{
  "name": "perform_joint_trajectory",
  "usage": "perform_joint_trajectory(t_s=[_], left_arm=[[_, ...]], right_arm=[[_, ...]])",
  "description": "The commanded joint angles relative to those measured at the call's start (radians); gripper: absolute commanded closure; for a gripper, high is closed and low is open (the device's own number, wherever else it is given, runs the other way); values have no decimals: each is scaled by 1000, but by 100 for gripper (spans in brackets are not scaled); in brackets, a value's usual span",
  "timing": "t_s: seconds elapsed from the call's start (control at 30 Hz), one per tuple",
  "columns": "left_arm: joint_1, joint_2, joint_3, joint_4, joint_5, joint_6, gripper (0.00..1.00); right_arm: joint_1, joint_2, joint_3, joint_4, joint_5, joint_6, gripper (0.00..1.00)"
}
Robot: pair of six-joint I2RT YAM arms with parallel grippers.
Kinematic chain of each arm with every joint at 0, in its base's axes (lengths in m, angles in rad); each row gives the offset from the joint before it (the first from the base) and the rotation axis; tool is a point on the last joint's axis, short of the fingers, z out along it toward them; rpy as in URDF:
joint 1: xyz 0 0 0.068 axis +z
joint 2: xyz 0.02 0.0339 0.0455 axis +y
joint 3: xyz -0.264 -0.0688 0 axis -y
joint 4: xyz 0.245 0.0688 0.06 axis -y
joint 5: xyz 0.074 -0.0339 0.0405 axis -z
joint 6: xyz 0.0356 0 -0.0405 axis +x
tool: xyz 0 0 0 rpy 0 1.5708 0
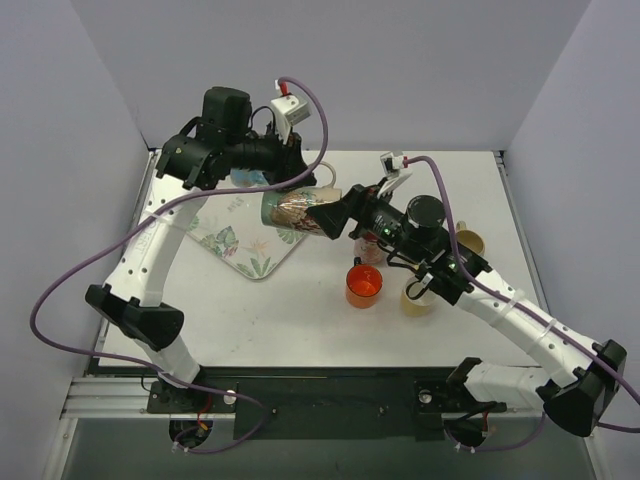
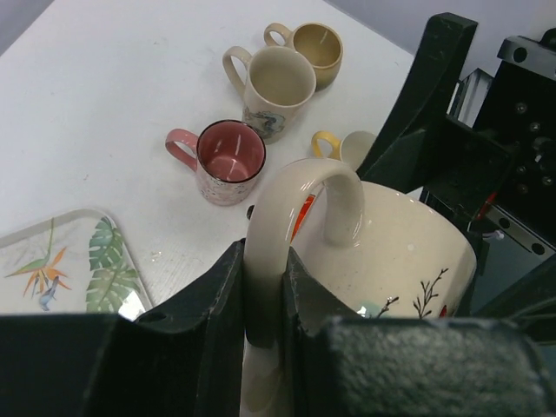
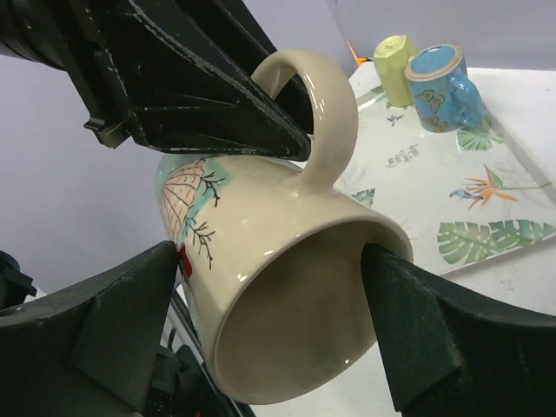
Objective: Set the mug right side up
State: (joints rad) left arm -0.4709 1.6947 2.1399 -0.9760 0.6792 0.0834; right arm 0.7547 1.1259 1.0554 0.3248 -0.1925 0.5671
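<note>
**Top external.** The mug (image 1: 288, 208) is off the bench (image 1: 300, 330), in the air over the right edge of the tray (image 1: 240, 252). It lies on its side between the two arms. The left gripper (image 1: 285, 182) meets it from the far side, the right gripper (image 1: 324, 215) from the right. The task is part done: the mug is lifted and tipped but not upright, and it has yet to be set down. An orange cup (image 1: 364, 285) and a tan mug (image 1: 472, 243) stand nearer, to the right, under and around the right arm.

**Left wrist.** The left jaws are clenched on the handle (image 2: 306, 195), one finger on each side. Below, a pink mug (image 2: 228, 161) and a cream mug (image 2: 276, 87) stand mouth up – they crowd any landing spot on that side.

**Right wrist.** The mouth of the mug faces this camera, handle uppermost. The right jaws are spread wide on either side of the rim – I cannot tell whether they press on it. A green cup (image 3: 395, 59) and a blue mug (image 3: 441, 85) sit upside down at the far end of the tray.

**Judgement.** What is left is to turn the mouth upward, then find bare bench between the tray and the cluster.
</note>
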Motion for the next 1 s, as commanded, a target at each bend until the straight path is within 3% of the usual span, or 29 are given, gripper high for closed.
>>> perform_joint_trajectory(t_s=[0.0, 0.03, 0.07, 0.1, 0.13, 0.2, 0.33, 0.37, 0.4, 0.43, 0.5, 0.57, 0.77, 0.97], left_arm=[[-9, -44, 26, 65, 109, -22, 100], [-9, -46, 3, 72, 111, -22, 100], [-9, -44, -8, 74, 120, -20, 100], [-11, -40, -20, 80, 128, -16, 100], [-11, -40, -24, 85, 131, -16, 100], [-11, -33, -34, 105, 135, -19, 100], [-9, -27, -57, 117, 115, 13, 100], [-9, -26, -67, 112, 94, 18, 93], [-9, -24, -72, 111, 80, 27, 82], [-9, -24, -78, 109, 51, 30, 56], [-8, -24, -78, 112, -7, 41, 35], [1, -23, -66, 117, -45, 44, 30], [52, -35, -48, 102, -33, 49, 29], [110, -84, -113, 89, -87, 127, 29]], right_arm=[[14, -5, 18, 91, -19, -3, 30], [12, -5, 20, 102, -53, -10, 37], [14, 3, 28, 112, -67, -12, 54], [17, 9, 35, 117, -105, -18, 63], [24, 18, 50, 108, -114, -24, 86], [35, 18, 63, 76, -107, -42, 100], [38, -26, 69, -82, 17, -127, 100], [38, -38, 72, -154, 62, -139, 100], [38, -50, 87, -194, 111, -171, 100], [38, -57, 112, -286, 131, -186, 100], [38, -72, 136, -401, 188, -234, 100], [38, -90, 150, -464, 270, -271, 100], [38, -115, 204, -627, 450, -332, 100], [28, -140, 324, -1021, 886, -319, 100]])
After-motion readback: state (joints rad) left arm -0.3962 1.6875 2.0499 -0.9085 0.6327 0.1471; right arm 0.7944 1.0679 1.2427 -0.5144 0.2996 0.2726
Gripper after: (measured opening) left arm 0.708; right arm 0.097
